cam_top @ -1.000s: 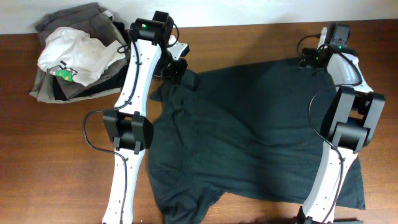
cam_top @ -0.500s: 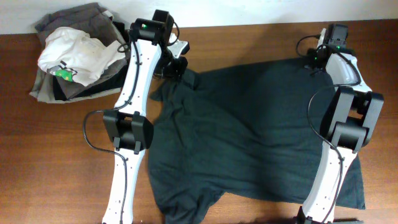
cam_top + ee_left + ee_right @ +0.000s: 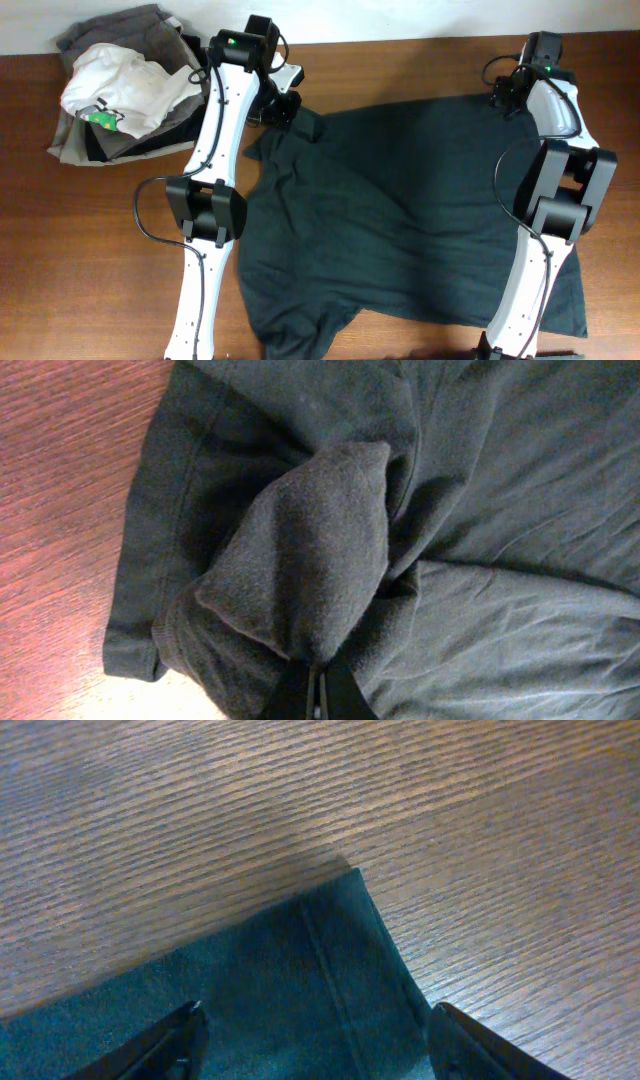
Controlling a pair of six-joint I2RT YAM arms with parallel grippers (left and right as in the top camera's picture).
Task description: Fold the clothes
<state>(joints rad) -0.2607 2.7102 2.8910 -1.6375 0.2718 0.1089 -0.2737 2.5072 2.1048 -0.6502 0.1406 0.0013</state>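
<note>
rumpled dark t-shirt — left end effector pinches a fold, right end effector spread, empty.

A heap of grey clothes lies well off to the left of the left claw, near the far corner of the brown wooden table. A crumpled white top sits on that heap, and its small green mark is on the side away from the claw. Bare brown wood with thin stripes lies beyond the dark shirt's corner in front of the right claw, and beyond both claws runs a pale wall.
</note>
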